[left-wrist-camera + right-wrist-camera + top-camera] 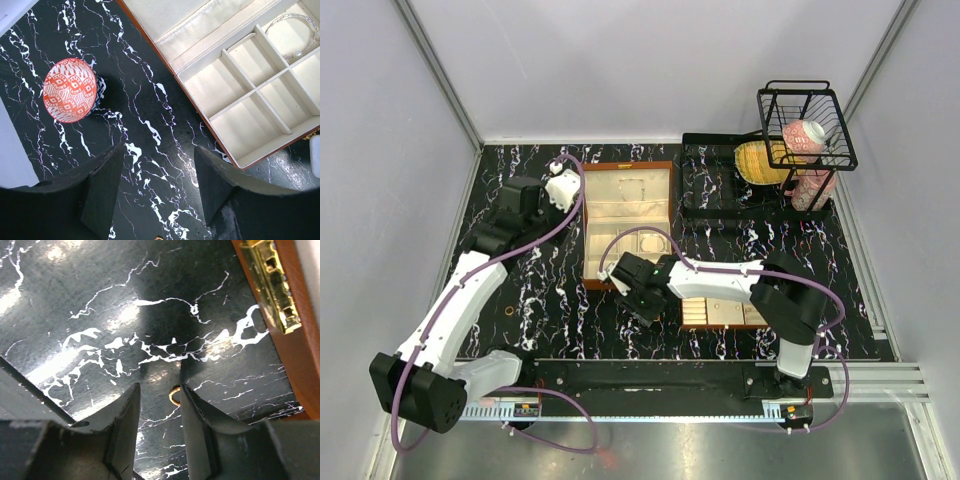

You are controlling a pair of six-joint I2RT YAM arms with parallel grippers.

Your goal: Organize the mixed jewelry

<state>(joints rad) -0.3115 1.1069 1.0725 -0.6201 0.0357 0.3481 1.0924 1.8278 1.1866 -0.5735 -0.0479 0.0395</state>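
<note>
A small gold ring (173, 395) lies on the black marble table, right at the tip of my right gripper's right finger (200, 420) and partly hidden by it. My right gripper (160, 390) is open and low over the table, next to the front corner of the brown wooden box (295, 335); it also shows in the top view (625, 282). A silvery wire hoop (292, 34) lies in a far compartment of the box (260, 95). A tiny coppery ring (510, 318) lies on the table at the left. My left gripper (159, 155) is open and empty above the table, left of the box.
A red-and-white patterned bowl (70, 90) stands left of the box. A flat cream compartment tray (720, 312) lies at the front, partly under my right arm. A black rack (750, 175) with a wire basket (806, 125) and cans stands at the back right.
</note>
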